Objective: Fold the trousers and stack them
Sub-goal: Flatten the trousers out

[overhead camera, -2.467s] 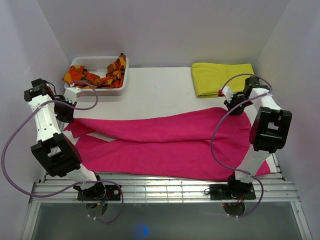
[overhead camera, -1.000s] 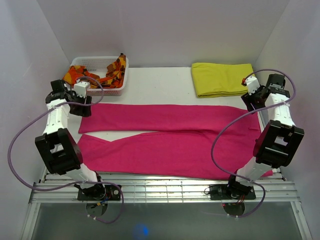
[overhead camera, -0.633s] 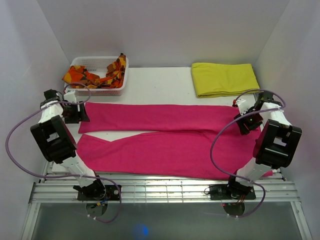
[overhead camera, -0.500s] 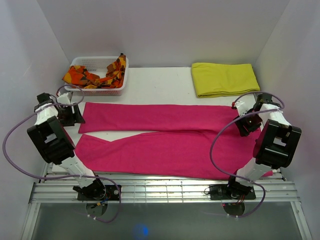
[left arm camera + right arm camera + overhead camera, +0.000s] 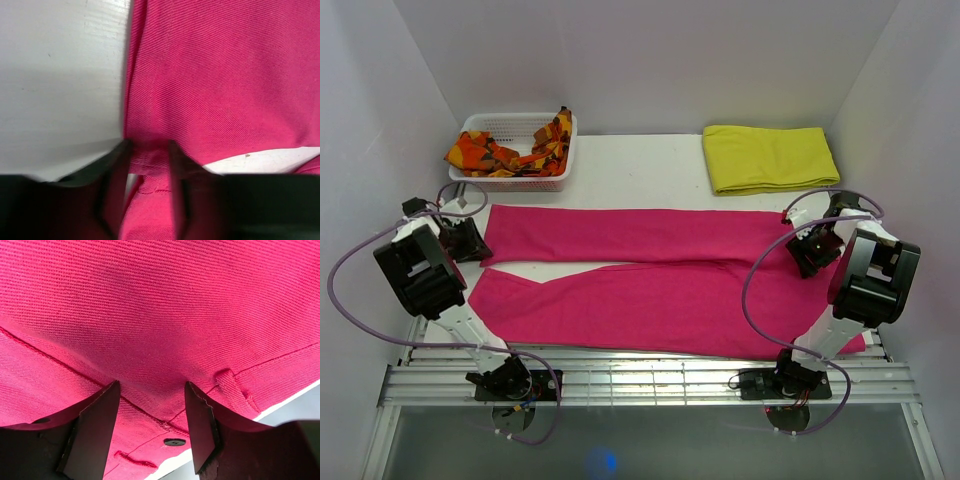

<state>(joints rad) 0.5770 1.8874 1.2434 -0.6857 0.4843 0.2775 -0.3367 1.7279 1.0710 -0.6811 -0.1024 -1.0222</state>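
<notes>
Trousers [image 5: 650, 275] flat on surface [image 5: 640, 175], left tool [image 5: 149, 145] narrow, astride a hem, right tool [image 5: 152, 386] wider at waist, grip unclear.

Waist end of the bright magenta-pink soft fabric trousers [image 5: 650, 290] lay partly hidden under the right arm overhead, the cloth ran past the frame in both wrist views, fingers of the left gripper [image 5: 147, 147] and right gripper [image 5: 150, 390] showed dark, the left's blurred, cut off below.

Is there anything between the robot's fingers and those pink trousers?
Nothing visible. The trousers lie flat; the left fingers straddle a leg's hem, and the right fingers sit spread right against the waist end.
</notes>
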